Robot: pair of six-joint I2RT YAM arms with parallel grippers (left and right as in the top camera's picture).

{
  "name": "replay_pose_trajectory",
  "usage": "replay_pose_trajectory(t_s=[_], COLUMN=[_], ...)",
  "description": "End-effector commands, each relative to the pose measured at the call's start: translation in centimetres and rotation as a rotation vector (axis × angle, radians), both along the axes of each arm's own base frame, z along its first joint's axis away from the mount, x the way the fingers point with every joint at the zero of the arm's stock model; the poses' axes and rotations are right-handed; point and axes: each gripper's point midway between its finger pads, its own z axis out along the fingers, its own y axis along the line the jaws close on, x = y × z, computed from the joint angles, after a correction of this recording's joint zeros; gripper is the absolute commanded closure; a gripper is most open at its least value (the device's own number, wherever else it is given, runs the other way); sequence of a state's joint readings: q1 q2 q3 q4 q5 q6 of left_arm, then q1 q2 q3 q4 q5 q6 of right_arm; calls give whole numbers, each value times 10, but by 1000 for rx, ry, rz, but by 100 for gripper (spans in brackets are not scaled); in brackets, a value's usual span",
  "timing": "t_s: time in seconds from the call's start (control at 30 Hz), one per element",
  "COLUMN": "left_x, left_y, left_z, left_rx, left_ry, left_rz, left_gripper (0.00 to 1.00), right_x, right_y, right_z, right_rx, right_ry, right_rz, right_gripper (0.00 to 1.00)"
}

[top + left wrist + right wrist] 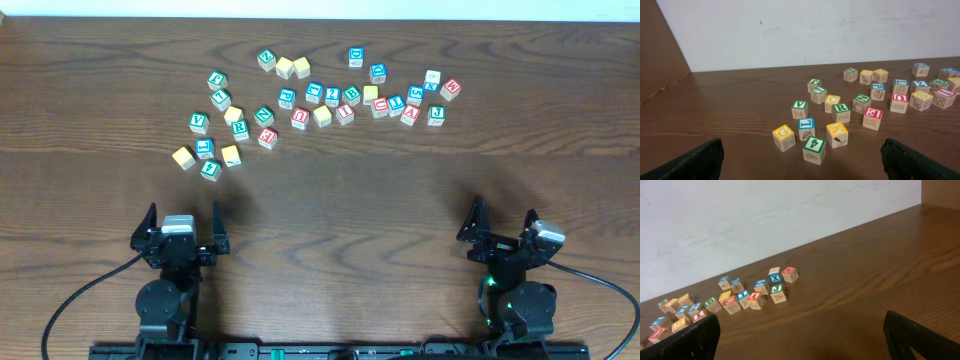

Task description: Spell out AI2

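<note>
My left gripper (184, 216) and right gripper (503, 220) sit spread and empty at the front of the dark wooden counter (330, 200). The small painted wooden letter cubes (322, 116) lie scattered well beyond. I'd single out the A first and descend vertically, so neighbouring cubes aren't bumped.

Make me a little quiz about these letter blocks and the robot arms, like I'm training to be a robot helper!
1. True or false: the left tool is holding a block.
2. In the left wrist view, which block lies nearest the camera? A) green 4 B) red E C) green V
3. Fill in: the G block has a ___ frame.

Key: 1 false, it is open and holds nothing. 2 A. 3 yellow.
</note>
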State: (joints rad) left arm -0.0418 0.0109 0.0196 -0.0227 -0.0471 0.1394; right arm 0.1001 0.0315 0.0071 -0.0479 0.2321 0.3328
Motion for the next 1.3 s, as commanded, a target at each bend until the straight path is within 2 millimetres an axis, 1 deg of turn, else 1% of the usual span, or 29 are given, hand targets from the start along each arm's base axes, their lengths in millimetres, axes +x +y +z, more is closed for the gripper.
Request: replay_pose_trajectory(t_s=[0.0,1.27], left_x=[-1,-1], left_y=[3,4], left_z=[-17,-17], left_rx=[21,36], left_ry=[55,56], left_rz=[14,16], left_gripper=[1,1], right_x=[0,0], right_y=[-1,-1], right_z=[0,0], right_rx=[10,10], right_ry=[-3,-3], right_rz=[-6,-6], right_gripper=[1,1])
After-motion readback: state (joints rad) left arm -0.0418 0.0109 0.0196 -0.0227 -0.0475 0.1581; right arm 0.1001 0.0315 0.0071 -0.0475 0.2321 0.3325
